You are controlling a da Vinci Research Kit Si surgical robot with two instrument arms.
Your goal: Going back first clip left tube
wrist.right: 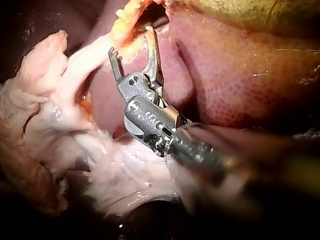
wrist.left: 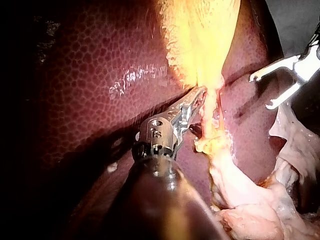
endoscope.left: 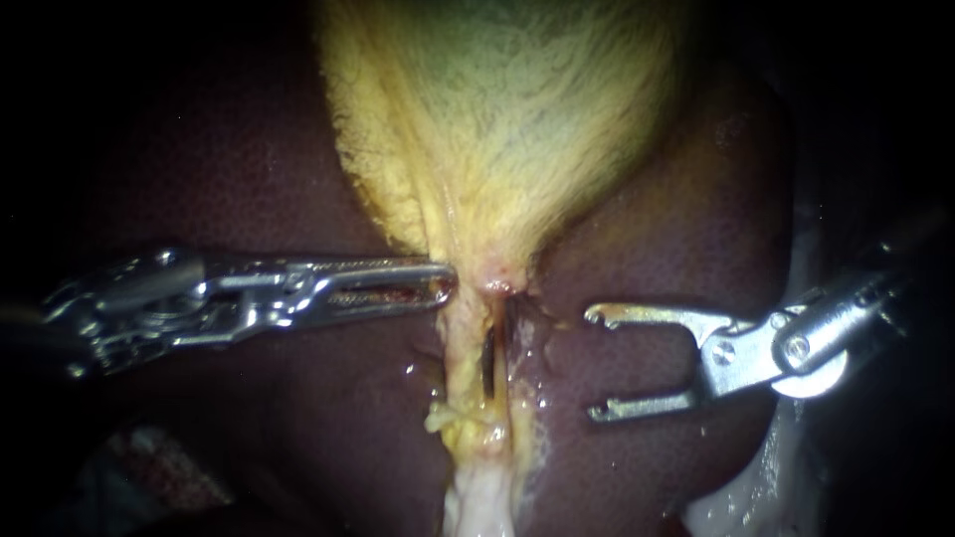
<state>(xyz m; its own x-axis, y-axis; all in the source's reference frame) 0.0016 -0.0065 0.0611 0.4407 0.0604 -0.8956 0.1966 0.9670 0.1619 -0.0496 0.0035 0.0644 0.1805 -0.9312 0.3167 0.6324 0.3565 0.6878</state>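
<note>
- Left tube [endoscope.left: 463, 363]: the pale yellow strand running down from the neck of the gallbladder [endoscope.left: 497, 109]. It lies on the left of a dark slit that parts it from a second strand, with the liver [endoscope.left: 249, 159] behind. We make out no clip on it.
- Left instrument [endoscope.left: 438, 283]: its jaws are clenched on the left edge of the gallbladder's neck, just above the tube.
- Right instrument [endoscope.left: 592, 363]: its jaws are spread wide and empty. They stand clear of the tissue, to the right of both strands and facing them.
- Handling, as we judge it: the tube looks thin, soft and wet. It should bend at a light touch, slip readily, and tear if pulled or pinched hard.
- Where to take hold: we would take it across its bare span beside the slit, between the neck and the fatty knot [endoscope.left: 453, 418] below. One jaw should pass through the slit so that only this strand is enclosed.
</note>
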